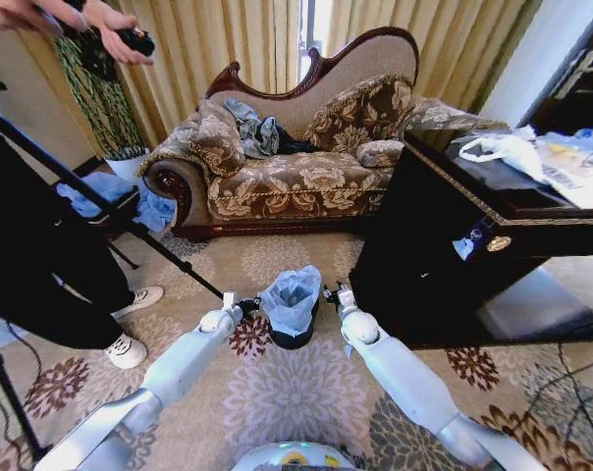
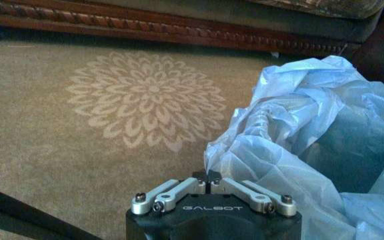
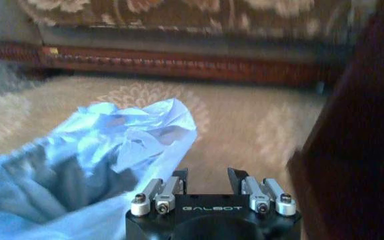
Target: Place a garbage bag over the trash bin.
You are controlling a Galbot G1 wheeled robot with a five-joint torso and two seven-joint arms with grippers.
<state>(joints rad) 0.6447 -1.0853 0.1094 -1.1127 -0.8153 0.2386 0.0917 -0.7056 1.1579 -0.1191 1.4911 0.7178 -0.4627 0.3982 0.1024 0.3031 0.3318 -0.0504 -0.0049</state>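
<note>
Garbage bag (image 1: 291, 296): pale blue, crinkly, draped in and over the trash bin (image 1: 292, 338), which stands on the patterned carpet (image 1: 287, 392) between the two arms, in front of the sofa (image 1: 296, 167). Black base of the bin shows below the plastic; the bag's top stands bunched and open above the rim.

Writing: "GALBOT" reads in pale letters on the black housing of both wrists. No other legible text.

Left gripper (image 2: 210, 181): just beside the bag on the robot's left, at about rim height. Jaws pressed together, tips meeting. The plastic's folded edge lies right at the tips; whether any film is pinched between them cannot be told.

Right gripper (image 3: 207, 176): just beside the bag on the robot's right. Jaws spread a little, a clear gap between them, nothing held. The bag's edge lies next to the near finger; contact cannot be told.

Outward: dark wooden surface (image 1: 493, 211) to the robot's right, carrying a white plastic bag (image 1: 503, 149) and papers. Bright blue cloth heap (image 1: 115, 196) on the floor left of the sofa. Tripod leg (image 1: 100, 201) crossing the left side.
</note>
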